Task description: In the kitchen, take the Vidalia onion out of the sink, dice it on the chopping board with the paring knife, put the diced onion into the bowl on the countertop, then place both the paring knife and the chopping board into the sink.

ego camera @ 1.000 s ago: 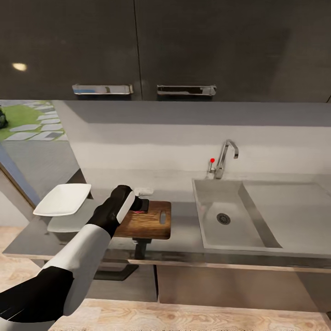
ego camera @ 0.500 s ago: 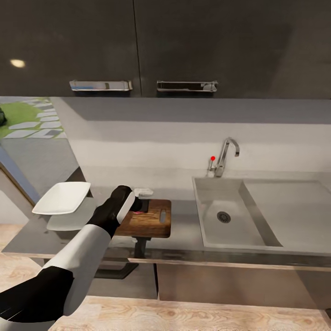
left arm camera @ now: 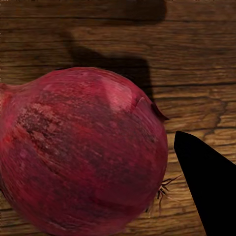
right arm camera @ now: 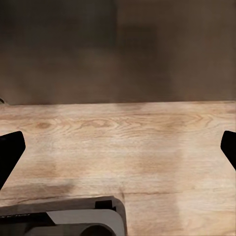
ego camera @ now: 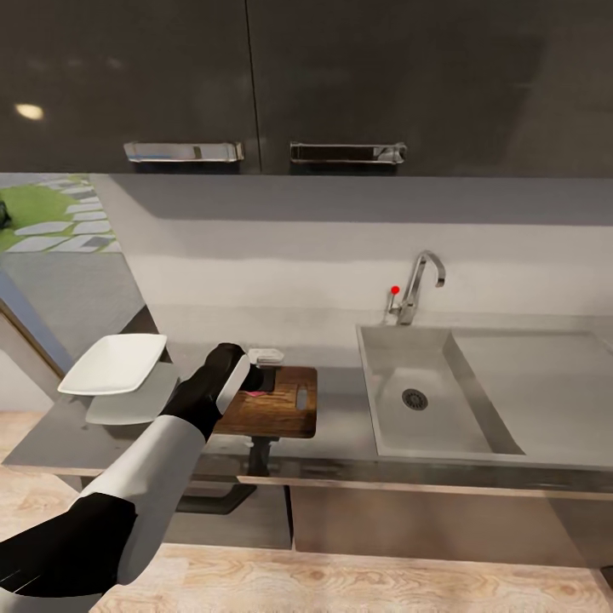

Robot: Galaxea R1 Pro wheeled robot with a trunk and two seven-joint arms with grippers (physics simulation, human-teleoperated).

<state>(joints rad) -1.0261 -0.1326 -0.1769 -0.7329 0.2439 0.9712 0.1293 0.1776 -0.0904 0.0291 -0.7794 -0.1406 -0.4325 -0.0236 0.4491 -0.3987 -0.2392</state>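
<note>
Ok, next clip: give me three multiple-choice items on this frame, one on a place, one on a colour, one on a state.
1. Where does the Vidalia onion lie?
A. in the sink basin
B. on the chopping board
C. in the bowl

2. What colour is the knob beside the tap?
A. red
B. blue
C. green

3. What state is the onion in?
A. diced
B. halved
C. whole

Answers:
1 B: the left wrist view shows wood grain under and around the bulb.
2 A: the head view shows a red dot at the tap's base.
3 C: its dark red skin is unbroken, with the root hairs still on.
</note>
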